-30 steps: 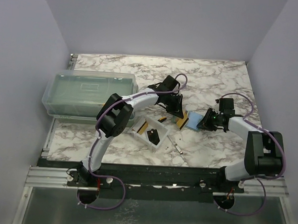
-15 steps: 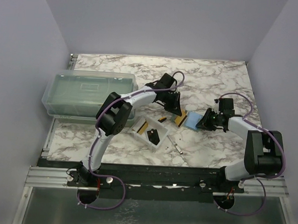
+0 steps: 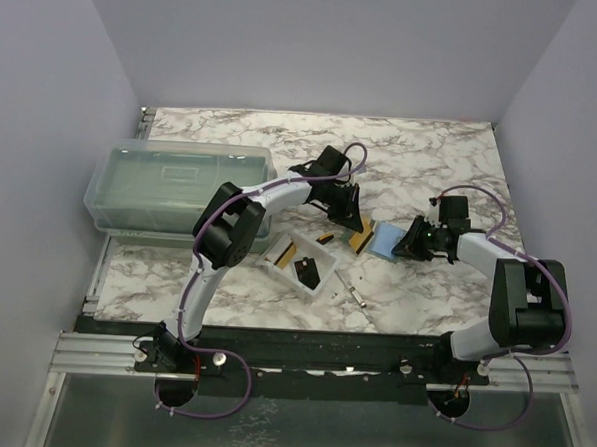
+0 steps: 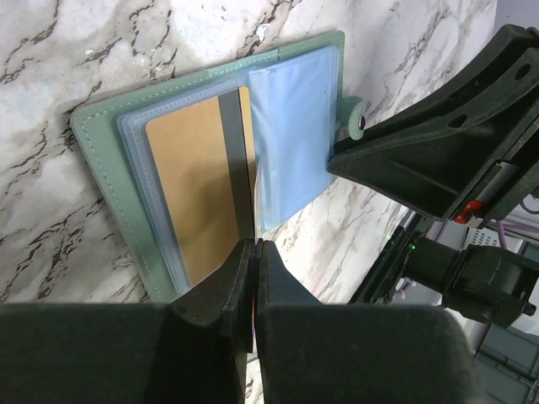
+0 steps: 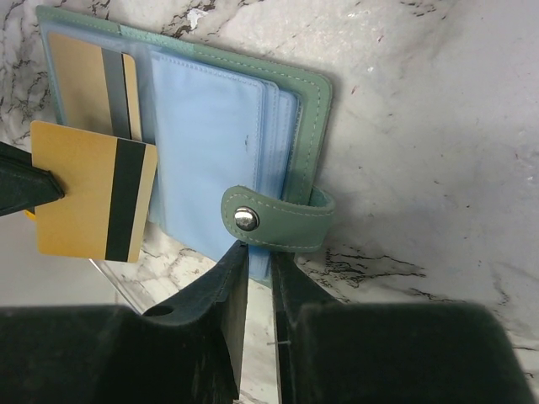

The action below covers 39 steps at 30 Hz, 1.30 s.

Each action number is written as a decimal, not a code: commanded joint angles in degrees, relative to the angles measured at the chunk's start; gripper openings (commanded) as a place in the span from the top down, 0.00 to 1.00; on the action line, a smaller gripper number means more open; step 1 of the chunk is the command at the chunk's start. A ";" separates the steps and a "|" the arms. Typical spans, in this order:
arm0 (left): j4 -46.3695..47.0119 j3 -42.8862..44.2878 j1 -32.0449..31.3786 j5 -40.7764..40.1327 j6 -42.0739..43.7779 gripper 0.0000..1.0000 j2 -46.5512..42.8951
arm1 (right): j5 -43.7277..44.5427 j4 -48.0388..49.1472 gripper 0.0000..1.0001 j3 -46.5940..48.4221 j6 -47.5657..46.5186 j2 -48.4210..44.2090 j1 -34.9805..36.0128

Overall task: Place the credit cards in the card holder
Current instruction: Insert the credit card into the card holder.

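On the marbled white counter, the sage-green folding card holder is lying open, pale blue sleeves up. The right claw is clamping its snap-tab edge. The left claw is pinching a gold striped credit card just over the opposite page.

Open sage card holder, gold card in sleeve, second gold card above.

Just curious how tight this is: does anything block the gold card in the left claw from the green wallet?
Nothing visible does. The left gripper holds the gold card right at the open card holder. The right gripper pinches its strap side, out of the way. Another card already sits inside.
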 commanded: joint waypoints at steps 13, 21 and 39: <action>4.30 -1.63 -0.23 4.28 -1.90 1.00 0.02 | -1.63 0.79 0.81 -0.60 -1.26 1.27 -0.22; 4.62 -1.59 -0.21 5.18 -2.00 1.00 2.12 | -1.99 0.78 0.81 -0.77 -1.09 1.08 -0.22; 8.55 4.32 0.03 2.14 -4.14 1.00 6.64 | -3.01 0.62 0.81 0.10 -1.48 2.86 -0.22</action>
